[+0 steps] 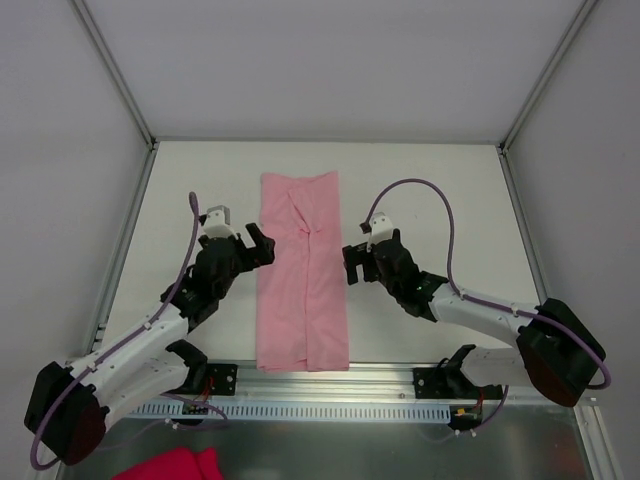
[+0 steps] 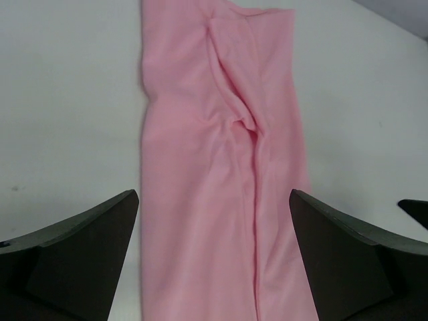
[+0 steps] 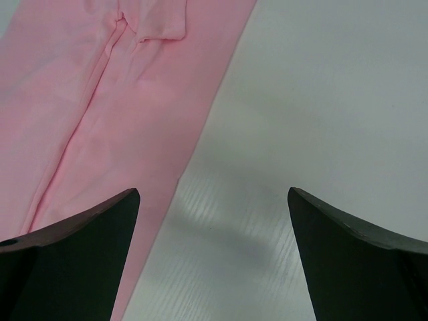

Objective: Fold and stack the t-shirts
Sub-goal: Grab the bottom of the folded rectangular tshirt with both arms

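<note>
A pale pink t-shirt lies on the white table as a long narrow strip, both sides folded in and meeting along a lengthwise seam. My left gripper hovers at the strip's left edge, open and empty; in the left wrist view the t-shirt fills the gap between its dark fingers. My right gripper stands open and empty beside the strip's right edge. In the right wrist view the t-shirt lies to the left, and bare table shows between the fingers.
A deep magenta cloth lies at the bottom left, below the arm bases. A metal rail runs along the table's near edge. Frame posts and white walls enclose the table on three sides.
</note>
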Robot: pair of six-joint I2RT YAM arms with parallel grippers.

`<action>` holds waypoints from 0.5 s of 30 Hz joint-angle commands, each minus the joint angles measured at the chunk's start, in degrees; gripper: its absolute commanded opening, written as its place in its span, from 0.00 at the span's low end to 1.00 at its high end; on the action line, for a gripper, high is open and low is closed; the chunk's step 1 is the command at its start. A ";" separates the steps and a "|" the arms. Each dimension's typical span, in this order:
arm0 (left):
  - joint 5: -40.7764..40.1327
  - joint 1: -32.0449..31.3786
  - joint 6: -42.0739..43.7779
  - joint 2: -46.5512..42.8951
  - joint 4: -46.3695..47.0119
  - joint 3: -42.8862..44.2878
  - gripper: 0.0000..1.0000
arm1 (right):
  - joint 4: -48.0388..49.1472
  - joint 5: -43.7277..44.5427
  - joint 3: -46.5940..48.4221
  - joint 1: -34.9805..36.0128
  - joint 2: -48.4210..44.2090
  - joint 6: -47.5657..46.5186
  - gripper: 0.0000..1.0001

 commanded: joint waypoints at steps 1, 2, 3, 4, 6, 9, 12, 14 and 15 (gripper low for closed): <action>26.59 9.63 0.98 2.37 17.14 -2.93 0.99 | 1.84 -0.19 0.51 -0.34 -1.17 0.23 1.00; 30.95 12.61 0.02 3.08 20.59 -4.25 0.99 | 1.75 -0.01 0.25 -0.34 -1.52 0.06 1.00; 34.21 17.26 -1.99 4.04 23.15 -5.05 0.99 | 1.75 0.25 -0.02 -0.34 -1.87 -0.03 1.00; 37.38 19.22 -2.71 4.48 25.35 -5.84 0.99 | 1.66 0.60 -0.45 -0.42 -2.57 -0.03 1.00; 43.63 22.04 -3.94 4.23 29.85 -7.25 0.99 | 1.75 0.61 -0.63 -0.42 -2.66 -0.12 1.00; 44.53 23.37 -2.80 1.33 28.54 -7.08 0.99 | 1.83 0.78 -0.28 -0.42 -1.70 -0.12 1.00; 52.56 27.31 -6.82 -0.52 35.86 -9.53 0.99 | 1.57 1.05 0.16 -0.42 -1.17 -0.20 1.00; 57.95 32.82 -14.35 2.18 43.62 -12.25 0.99 | 1.57 1.22 -0.02 -0.42 -1.60 -0.21 1.00; 59.89 34.51 -16.49 3.86 49.48 -12.70 0.99 | 1.40 1.40 -0.19 -0.42 -1.61 -0.21 1.00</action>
